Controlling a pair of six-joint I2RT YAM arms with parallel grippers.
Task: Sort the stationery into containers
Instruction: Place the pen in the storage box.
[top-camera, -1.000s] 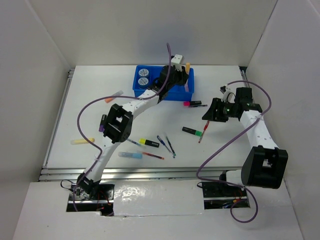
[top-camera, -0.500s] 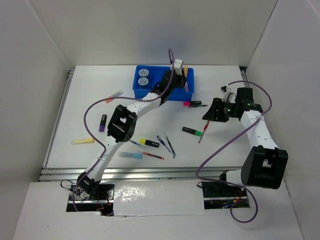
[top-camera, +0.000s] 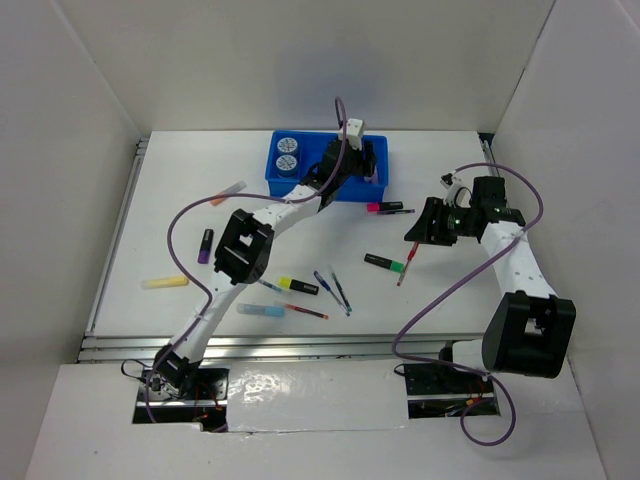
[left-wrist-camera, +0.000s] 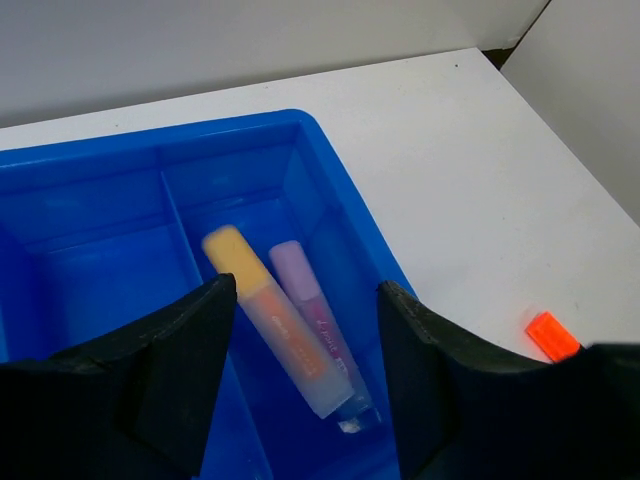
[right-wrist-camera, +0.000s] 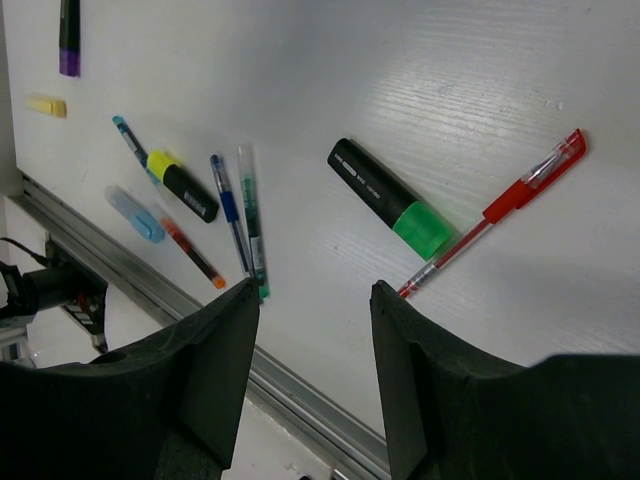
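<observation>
White walls close in a white tabletop, and the blue tray sits at its far middle with most of the stationery scattered nearer you. Your left claw hangs over the tray's rightmost compartment with its jaws spread wide and nothing in them. Below it an orange highlighter and a purple highlighter lie side by side on the compartment floor.

Your right claw is half open and empty too, hovering above the tabletop on the right. Just ahead of it lies the green highlighter, black body and green cap. In the wrist view its long axis runs on a diagonal from upper left down to lower right. The red pen slants the other way, and its tip end passes close by the green cap; you cannot tell whether they touch.

The right arm is clearly the nearer one. You would likely need to turn the wrist so the jaws close across the highlighter's body, away from the pen.
</observation>
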